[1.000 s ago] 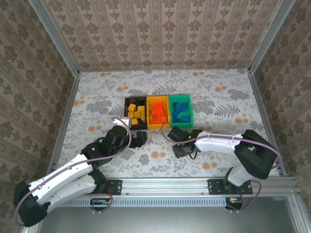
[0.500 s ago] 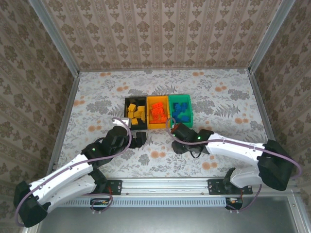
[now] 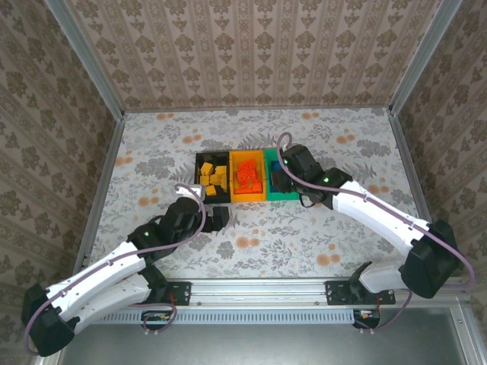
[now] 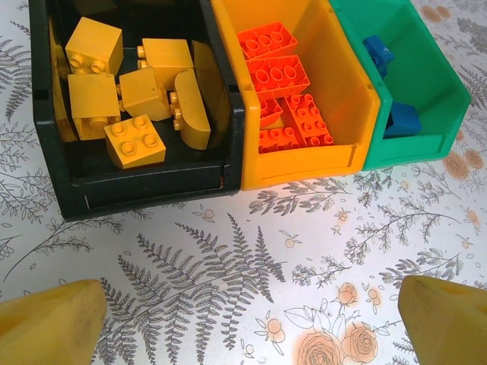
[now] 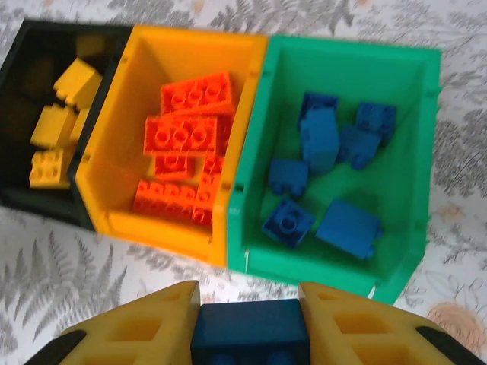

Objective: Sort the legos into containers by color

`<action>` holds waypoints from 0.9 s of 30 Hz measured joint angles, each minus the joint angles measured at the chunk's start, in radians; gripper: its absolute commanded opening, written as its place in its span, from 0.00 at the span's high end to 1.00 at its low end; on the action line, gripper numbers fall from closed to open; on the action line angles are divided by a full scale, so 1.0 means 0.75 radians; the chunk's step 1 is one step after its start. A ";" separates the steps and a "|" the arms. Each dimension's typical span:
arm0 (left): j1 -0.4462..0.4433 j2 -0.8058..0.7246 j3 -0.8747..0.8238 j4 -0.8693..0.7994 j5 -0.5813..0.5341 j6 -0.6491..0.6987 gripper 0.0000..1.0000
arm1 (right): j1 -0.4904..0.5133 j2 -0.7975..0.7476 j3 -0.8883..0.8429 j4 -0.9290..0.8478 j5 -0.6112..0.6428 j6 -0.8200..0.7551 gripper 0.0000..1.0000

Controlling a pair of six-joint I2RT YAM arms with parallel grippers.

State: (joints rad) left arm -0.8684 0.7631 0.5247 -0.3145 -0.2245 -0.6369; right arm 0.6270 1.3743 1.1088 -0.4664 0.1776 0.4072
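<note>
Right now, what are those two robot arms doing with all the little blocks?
They are sorting bricks into bins by colour. The right arm's fingers pinch a blue brick right by the green bin, where other blue bricks lie. The left arm's fingers are wide open and empty, over the table in front of the black bin, which holds yellow bricks. The orange bin holds red-orange bricks.

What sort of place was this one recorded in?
Probably a lab robot cell: the left arm and right arm are mounted on a metal rail, printed sheets form walls and tabletop, and joined bins hold sorted bricks.
</note>
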 measured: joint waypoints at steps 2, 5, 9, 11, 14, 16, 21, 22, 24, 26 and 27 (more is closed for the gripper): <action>0.001 -0.002 -0.001 0.001 0.000 -0.001 0.00 | -0.031 0.065 0.044 0.018 0.006 -0.008 0.64; 0.001 -0.008 -0.004 0.001 -0.001 -0.002 0.00 | -0.069 0.176 0.095 0.032 0.018 -0.015 0.64; 0.001 -0.016 -0.013 0.000 0.000 -0.017 0.00 | -0.103 0.331 0.144 0.044 0.034 -0.016 0.63; 0.001 -0.020 -0.015 0.001 0.000 -0.021 0.00 | -0.114 0.395 0.159 0.052 0.041 -0.016 0.62; 0.001 -0.032 -0.021 -0.001 0.000 -0.025 0.00 | -0.121 0.462 0.175 0.054 0.052 -0.016 0.57; 0.002 -0.038 -0.022 -0.001 0.000 -0.026 0.00 | -0.123 0.492 0.187 0.054 0.061 -0.015 0.50; 0.009 -0.052 -0.023 -0.001 -0.001 -0.030 0.00 | -0.123 0.502 0.216 0.059 0.071 -0.019 0.30; 0.009 -0.054 -0.024 -0.001 -0.001 -0.030 0.00 | -0.123 0.497 0.216 0.065 0.070 -0.016 0.28; 0.009 -0.058 -0.025 -0.003 -0.002 -0.030 0.00 | -0.123 0.471 0.214 0.066 0.071 -0.015 0.22; 0.009 -0.063 -0.024 -0.010 -0.005 -0.029 0.00 | -0.123 0.416 0.197 0.079 0.070 -0.011 0.19; 0.009 -0.064 -0.024 -0.016 -0.011 -0.028 0.00 | -0.123 0.370 0.176 0.091 0.069 -0.008 0.14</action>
State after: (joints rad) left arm -0.8619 0.7151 0.5064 -0.3267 -0.2325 -0.6582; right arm 0.5346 1.6520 1.2411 -0.3981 0.2295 0.4011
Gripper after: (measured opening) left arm 0.997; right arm 0.809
